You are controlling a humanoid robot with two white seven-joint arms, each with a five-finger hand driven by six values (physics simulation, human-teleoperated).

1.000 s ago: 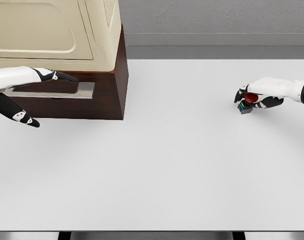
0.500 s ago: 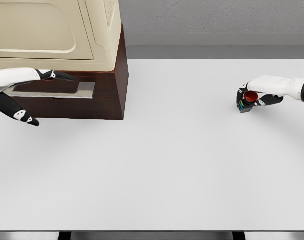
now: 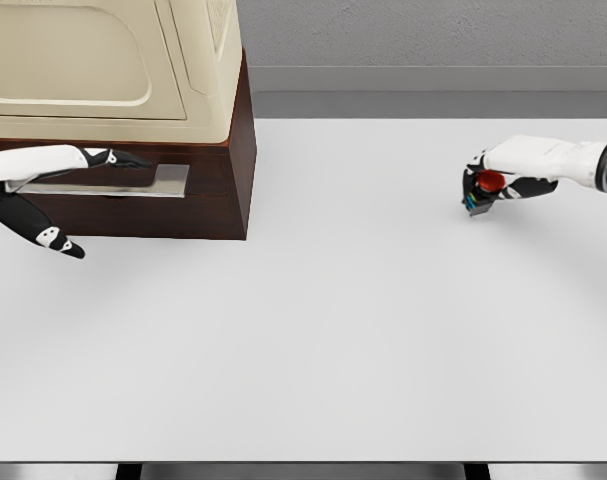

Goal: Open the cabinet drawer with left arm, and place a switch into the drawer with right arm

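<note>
While right hand [image 3: 508, 172] pinches red-buttoned switch [image 3: 483, 190] right of dark wooden cabinet [image 3: 198, 195] | left hand [image 3: 58, 190] spread at cabinet's grey drawer handle [image 3: 133, 182].

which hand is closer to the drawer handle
Left. The left hand is right at the drawer handle on the cabinet; the right hand is far across the table, holding the switch.

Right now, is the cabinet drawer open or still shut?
Shut. The drawer front sits flush with the dark cabinet face, nothing pulled out; the left hand reaches over the metal handle.
</note>
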